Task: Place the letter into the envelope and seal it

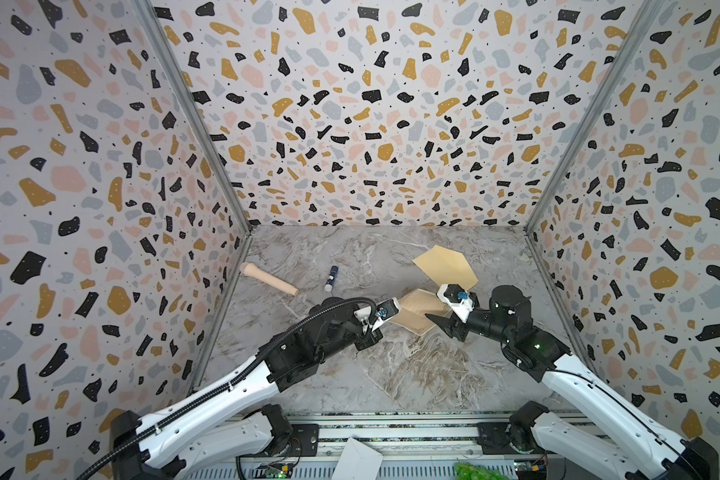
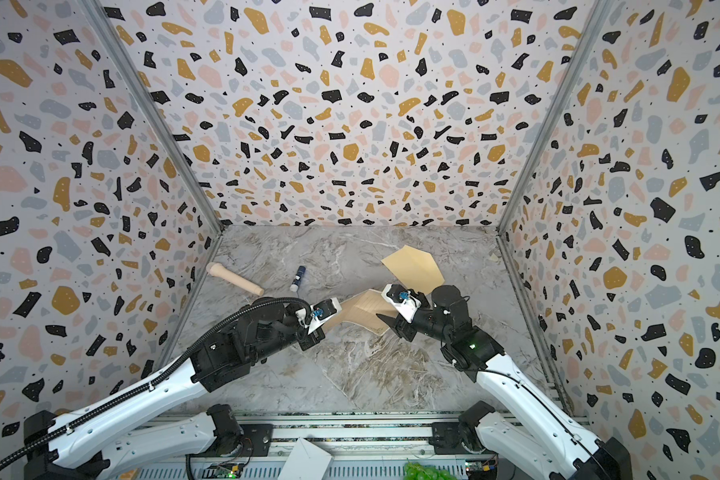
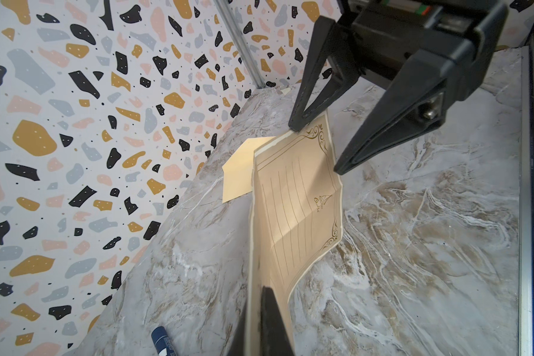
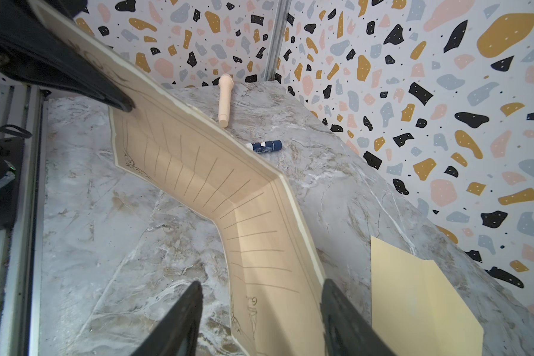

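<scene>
Nearest, on the ribbed metal rail (image 1: 412, 432), a white paper piece (image 1: 358, 459) is lying flat, with a lumpy green cluster (image 1: 474, 471) sitting farther right. Beyond it the smooth counter (image 1: 391, 374) is showing a grey and brown marble pattern.

Over the middle of the counter, the left pincer (image 4: 121, 103) is clamping hard on one short end of the letter (image 4: 228, 191). The right pincer (image 3: 318, 148) is reaching in from the opposite side, its black tapered jaws standing apart with the sheet's other end passing between them, not yet pinched.

The letter is hanging between the two, raised on edge and buckling at a sharp crease about halfway along. It is a thin, pale cream sheet with ruled lines, a fine dark border, scrolled corner flourishes and a small printed emblem.

Just behind the right pincer, the envelope (image 1: 445, 266) is lying flat on the counter, matte tan and pointed. In both top views the right wrist is hiding its near edge.

Farther left, a blue and white glue stick (image 1: 332, 278) is lying on its side. A pale, knob-ended wooden peg (image 1: 269, 279) is resting near the left wall. Terrazzo-print walls (image 1: 371, 124) are enclosing everything.
</scene>
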Available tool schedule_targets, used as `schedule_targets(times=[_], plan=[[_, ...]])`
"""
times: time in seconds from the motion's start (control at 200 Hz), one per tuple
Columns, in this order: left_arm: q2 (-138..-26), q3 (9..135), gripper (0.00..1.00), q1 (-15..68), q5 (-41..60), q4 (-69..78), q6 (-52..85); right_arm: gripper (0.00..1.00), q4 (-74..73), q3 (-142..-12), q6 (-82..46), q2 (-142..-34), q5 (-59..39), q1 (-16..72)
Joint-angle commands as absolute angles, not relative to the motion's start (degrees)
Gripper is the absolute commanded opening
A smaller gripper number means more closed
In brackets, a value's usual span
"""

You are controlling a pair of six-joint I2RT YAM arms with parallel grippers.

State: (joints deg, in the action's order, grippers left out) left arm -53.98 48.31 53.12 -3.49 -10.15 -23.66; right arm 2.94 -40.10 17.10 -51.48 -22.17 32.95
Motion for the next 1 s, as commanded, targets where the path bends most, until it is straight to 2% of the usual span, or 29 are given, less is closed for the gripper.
schedule_targets(times=[0.0, 0.105, 0.446, 0.691, 0.836, 0.991], plan=[[-52.7, 46.6, 0.0, 53.4, -1.2, -6.1, -25.3, 0.56, 1.2, -43.2, 17.3, -52.5, -19.3, 33.6], [-52.3, 45.3, 0.0, 53.4, -1.4, -5.7, -26.3, 0.52, 1.4, -44.3, 16.6, -53.2, -18.0, 33.7], [-51.4, 43.7, 0.0, 53.4, -2.2, -5.7, -27.2, 0.53, 5.2, -47.5, 18.4, -54.7, -16.3, 33.9], [-51.4, 43.5, 0.0, 53.4, -4.2, -5.4, -26.8, 0.58, 9.2, -49.1, 17.0, -55.7, -24.7, 34.1], [-50.8, 43.2, 0.0, 53.4, -3.4, -4.5, -26.6, 0.58, 9.0, -48.6, 15.3, -56.8, -23.7, 34.2], [-50.0, 42.6, 0.0, 53.3, -2.3, -3.3, -26.6, 0.49, 8.6, -48.6, 14.8, -59.5, -21.8, 34.4]])
